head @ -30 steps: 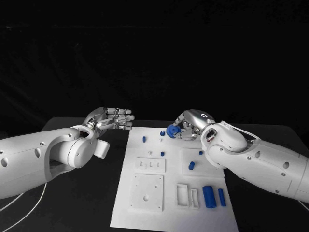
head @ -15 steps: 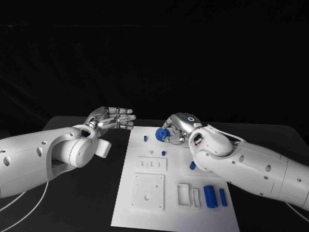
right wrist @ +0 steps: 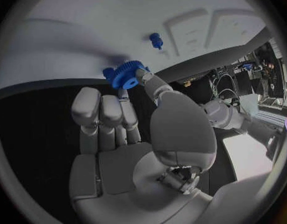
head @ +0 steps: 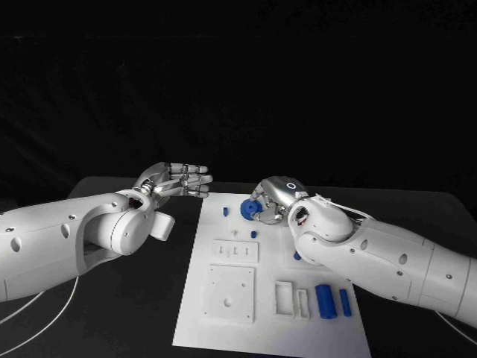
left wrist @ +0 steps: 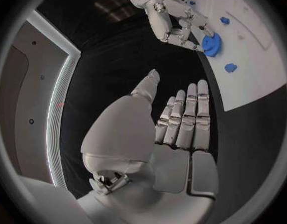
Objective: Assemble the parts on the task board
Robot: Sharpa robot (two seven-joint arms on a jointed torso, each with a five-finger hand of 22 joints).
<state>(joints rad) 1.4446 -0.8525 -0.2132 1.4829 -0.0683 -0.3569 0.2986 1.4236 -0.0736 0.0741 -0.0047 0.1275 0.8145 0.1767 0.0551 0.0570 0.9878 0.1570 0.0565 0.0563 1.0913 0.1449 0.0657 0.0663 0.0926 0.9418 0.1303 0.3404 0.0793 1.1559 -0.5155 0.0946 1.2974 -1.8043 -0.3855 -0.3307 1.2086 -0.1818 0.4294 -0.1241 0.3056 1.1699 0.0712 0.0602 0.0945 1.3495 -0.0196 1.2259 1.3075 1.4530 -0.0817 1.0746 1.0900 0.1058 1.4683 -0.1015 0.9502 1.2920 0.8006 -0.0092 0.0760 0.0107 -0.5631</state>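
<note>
A blue gear (head: pixel 252 206) is pinched by the right robot hand (head: pixel 273 198) over the task board (head: pixel 269 328) — seating on a peg is judged next; the left robot hand (head: pixel 177 181) is held open, empty.

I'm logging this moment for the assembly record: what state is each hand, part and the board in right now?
Left hand: open, fingers straight, holding nothing, left of the board.
Right hand: pinches the blue gear above the board's far end.
Blue gear: held, off the board.
Task board: flat on the black table.
Two blue bars: lying on the board's near right corner.
Small blue peg: on the board's far end.
</note>
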